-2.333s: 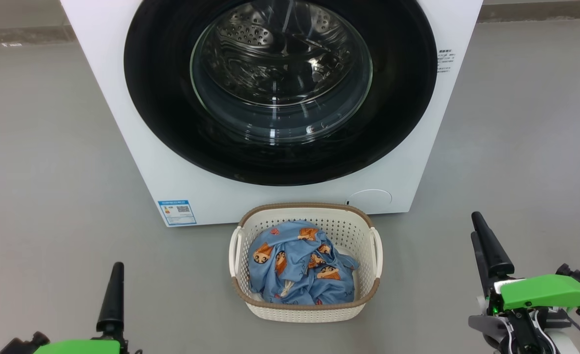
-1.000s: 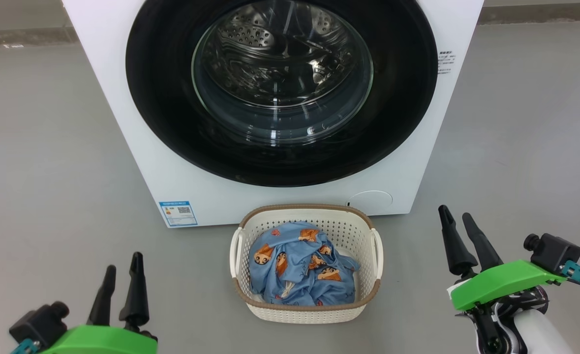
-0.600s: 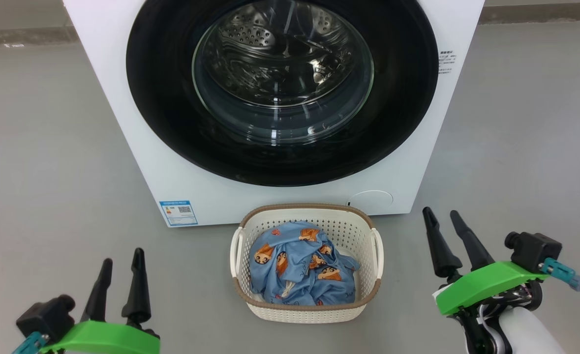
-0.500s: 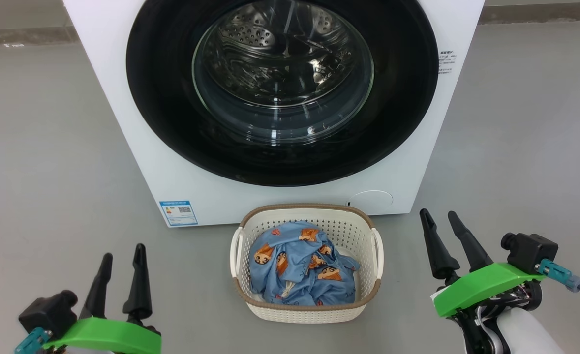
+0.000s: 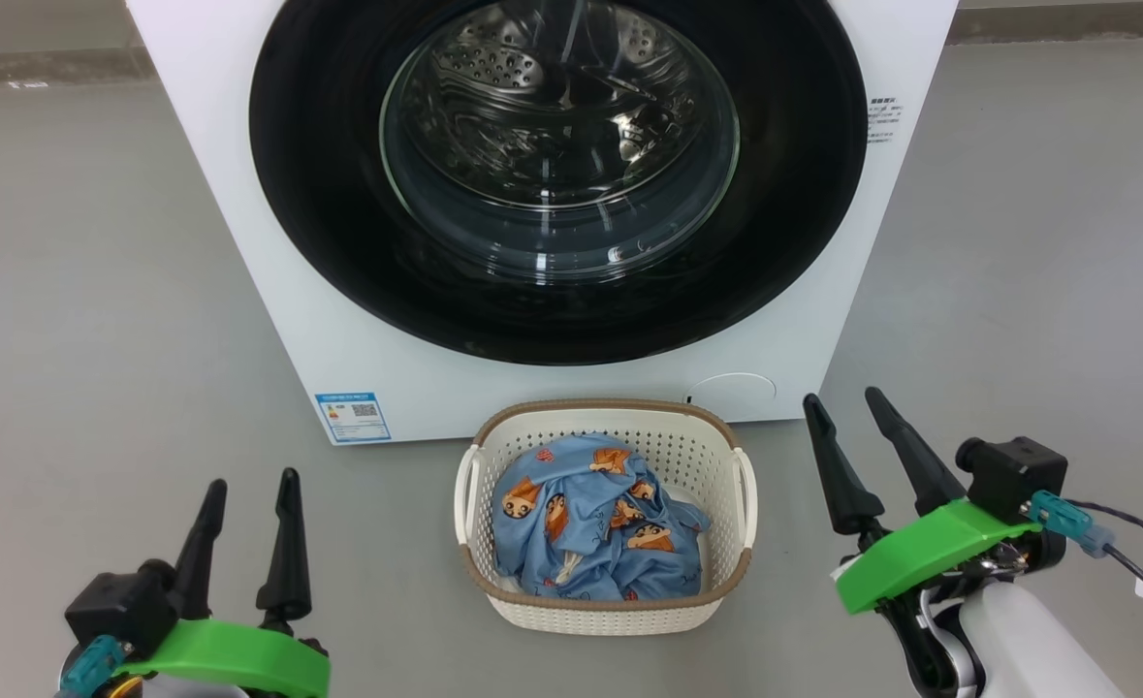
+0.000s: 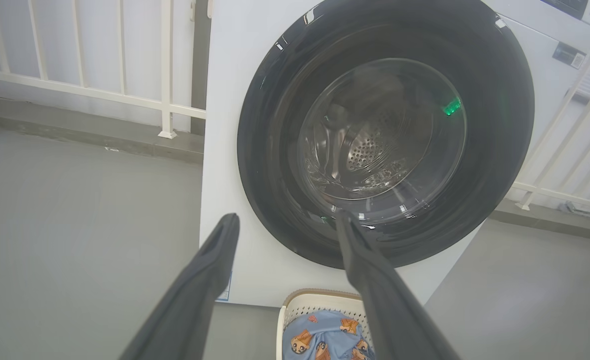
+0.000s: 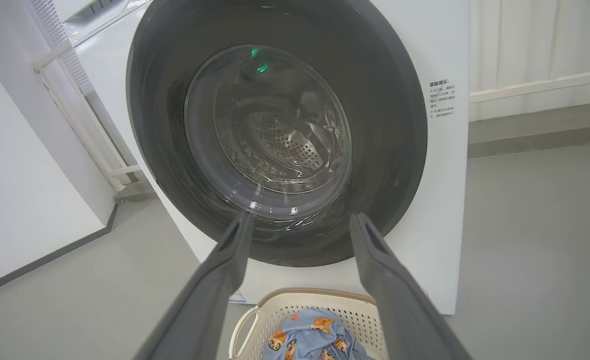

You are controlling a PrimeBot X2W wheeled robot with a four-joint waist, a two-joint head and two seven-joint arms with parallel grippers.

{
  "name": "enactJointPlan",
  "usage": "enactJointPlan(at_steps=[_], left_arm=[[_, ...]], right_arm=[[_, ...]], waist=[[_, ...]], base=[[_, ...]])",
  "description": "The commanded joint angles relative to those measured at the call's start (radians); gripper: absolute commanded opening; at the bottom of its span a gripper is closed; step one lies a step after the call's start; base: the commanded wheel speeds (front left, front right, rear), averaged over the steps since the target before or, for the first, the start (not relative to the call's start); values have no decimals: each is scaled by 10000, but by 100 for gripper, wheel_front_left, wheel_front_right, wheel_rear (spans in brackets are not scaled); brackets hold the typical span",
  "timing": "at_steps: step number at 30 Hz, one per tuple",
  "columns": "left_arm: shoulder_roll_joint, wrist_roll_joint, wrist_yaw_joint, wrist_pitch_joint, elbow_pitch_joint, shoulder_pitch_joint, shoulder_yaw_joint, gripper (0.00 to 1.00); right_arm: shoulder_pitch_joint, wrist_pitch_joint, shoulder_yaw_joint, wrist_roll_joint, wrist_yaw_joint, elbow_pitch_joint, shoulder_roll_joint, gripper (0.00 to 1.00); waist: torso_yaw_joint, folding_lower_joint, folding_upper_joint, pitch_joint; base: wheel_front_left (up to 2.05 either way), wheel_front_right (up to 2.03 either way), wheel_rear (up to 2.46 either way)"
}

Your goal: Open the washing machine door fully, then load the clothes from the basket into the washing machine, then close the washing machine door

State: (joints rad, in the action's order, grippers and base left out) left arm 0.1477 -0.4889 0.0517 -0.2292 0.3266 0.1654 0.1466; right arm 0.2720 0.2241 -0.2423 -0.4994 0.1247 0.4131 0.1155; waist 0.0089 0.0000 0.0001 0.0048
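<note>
Left gripper [image 5: 253, 482] jaws spread wide, empty, right gripper [image 5: 841, 397] likewise, basket [image 5: 605, 405] on floor between them, touching neither, handles left and right, clothes [image 5: 590, 523] heaped inside, washing machine door [image 5: 319, 194] shut just beyond, facing near

The washing machine [image 5: 435, 397] is white. Its door [image 5: 319, 242] is a glossy black ring around clear glass, and the drum [image 5: 552, 107] behind is silvery steel dotted with holes. The label [image 5: 352, 417] is blue and white. The basket [image 5: 610, 613] is cream-white and perforated, with a brown woven-look rim. The clothes [image 5: 581, 523] are light blue with orange-and-tan cartoon faces. The floor [image 5: 96, 339] is plain grey. The left pincer [image 5: 252, 480] and right pincer [image 5: 840, 396] have black fingers on bright green mounts.
</note>
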Motion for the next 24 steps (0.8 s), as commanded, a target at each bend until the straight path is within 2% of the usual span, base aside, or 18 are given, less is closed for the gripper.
enactJointPlan(at_steps=[1, 7, 24], left_arm=[[313, 288, -72, -150, -195, 500, -251, 100], [392, 798, -163, -325, -206, 570, -208, 100], [443, 618, -198, -322, -130, 535, -187, 100]], right_arm=[[487, 203, -268, 283, 57, -194, 51, 100], [606, 377, -404, 879, 60, -126, 55, 100], [577, 377, -306, 880, 60, -117, 18, 100]], waist=[[3, 0, -1, 2], [13, 0, -1, -6], [-13, 0, -1, -46]], base=[[0, 0, 0], [0, 0, 0], [0, 0, 0]])
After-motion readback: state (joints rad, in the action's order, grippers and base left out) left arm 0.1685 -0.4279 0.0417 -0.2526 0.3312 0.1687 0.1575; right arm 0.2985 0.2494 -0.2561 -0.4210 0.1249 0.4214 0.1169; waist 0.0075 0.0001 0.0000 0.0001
